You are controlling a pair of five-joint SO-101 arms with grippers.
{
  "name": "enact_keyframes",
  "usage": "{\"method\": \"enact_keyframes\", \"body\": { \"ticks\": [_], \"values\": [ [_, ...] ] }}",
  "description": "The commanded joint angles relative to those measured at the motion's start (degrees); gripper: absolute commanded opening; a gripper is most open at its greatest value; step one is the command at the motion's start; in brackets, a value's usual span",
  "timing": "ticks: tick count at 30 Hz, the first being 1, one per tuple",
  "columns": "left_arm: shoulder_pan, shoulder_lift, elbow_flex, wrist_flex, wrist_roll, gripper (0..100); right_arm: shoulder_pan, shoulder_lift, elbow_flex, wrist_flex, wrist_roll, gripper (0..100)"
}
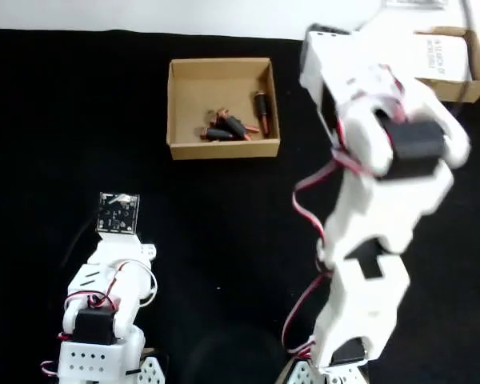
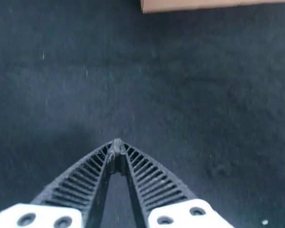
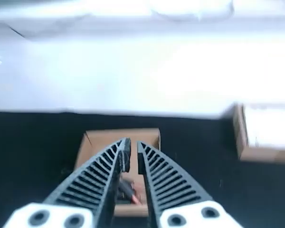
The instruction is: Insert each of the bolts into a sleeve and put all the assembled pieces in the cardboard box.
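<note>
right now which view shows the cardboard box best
High view: looks down into the whole cardboard box, pieces inside. Right wrist view: partly behind the right gripper. Left wrist view: one edge.

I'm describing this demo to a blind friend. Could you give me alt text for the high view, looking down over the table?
An open cardboard box near the back of a black table holds several dark, copper-tipped pieces. Two white robot arms stand at the near edge: the left arm folded low, the right arm raised high, off to the box's right.
</note>
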Motion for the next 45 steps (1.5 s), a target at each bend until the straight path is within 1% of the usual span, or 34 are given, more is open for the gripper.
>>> {"method": "enact_keyframes", "body": {
  "ticks": [1,5,9,11,14,22,31,34,42,45],
  "values": [
    [0.84,-0.4,1.01,3.08,-0.26,1,-1.45,-9.36,-6.37,0.84,3.6,0.5],
    [0.66,-0.4,1.01,5.8,-0.26,1,-1.19,-15.43,-6.29,0.84,4.66,0.5],
    [0.66,-0.4,1.01,14.51,-0.26,1,-1.1,-20.88,-5.58,0.84,8.18,0.5],
    [0.66,-0.4,1.01,19.25,-0.26,1,-1.1,-24.4,-2.07,0.84,8.53,0.5],
    [0.66,-0.4,1.01,19.43,-0.26,1,-1.1,-31.78,7.78,0.84,8.53,0.5],
    [0.66,-0.4,1.01,19.43,-0.26,1,-1.1,-57.54,46.73,0.75,8.53,0.5],
    [0.66,-0.4,1.01,19.43,-0.26,1,-1.36,-84.88,98.59,0.22,8.53,0.6],
    [0.66,-0.4,1.01,19.43,-0.26,1,-1.36,-92.62,116.0,-4.7,8.53,0.6],
    [0.66,-0.4,1.01,19.43,-0.26,1,-1.19,-116.18,159.34,-26.86,8.62,0.6],
    [0.66,-0.4,1.01,19.43,-0.26,1,-1.19,-123.3,172.62,-28.88,8.62,0.6]
  ]
}}
